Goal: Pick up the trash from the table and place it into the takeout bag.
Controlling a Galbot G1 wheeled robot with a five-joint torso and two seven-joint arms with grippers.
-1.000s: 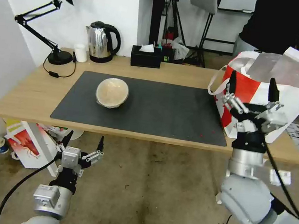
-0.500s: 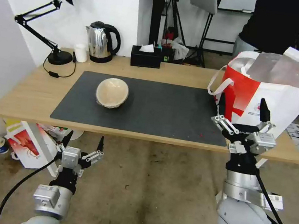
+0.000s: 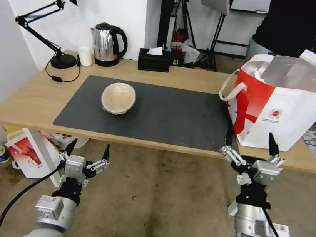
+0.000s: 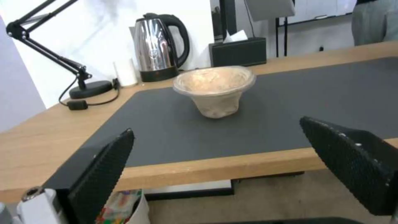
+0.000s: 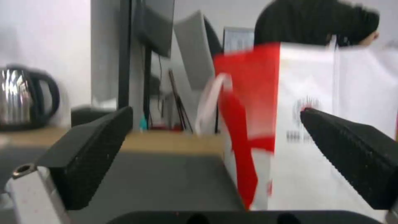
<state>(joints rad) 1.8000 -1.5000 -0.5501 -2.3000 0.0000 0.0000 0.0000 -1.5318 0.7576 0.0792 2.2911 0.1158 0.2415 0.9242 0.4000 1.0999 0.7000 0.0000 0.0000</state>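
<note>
Now a tan paper bowl (image 3: 118,97), upright on the table's dark mat (image 3: 166,115).

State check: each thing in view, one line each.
Tan paper bowl: upright on the dark grey mat, ungrasped.
Boxy white-and-red takeout bag: upright, mouth open.
Left gripper: jaws open, empty, below table edge.
Right gripper: jaws open, empty, before the bag.

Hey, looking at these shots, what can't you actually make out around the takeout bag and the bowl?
- Inside of the takeout bag: head view, hidden by its own walls and foil flap; contents cannot be told.
- Bag logo text: right wrist view, blurred.
- Inside of the tan paper bowl: both views too coarse to tell whether any scraps remain.
- Table right end: head view, partly hidden behind the bag.
- Right pincer, open, partly covers the table's front edge.
</note>
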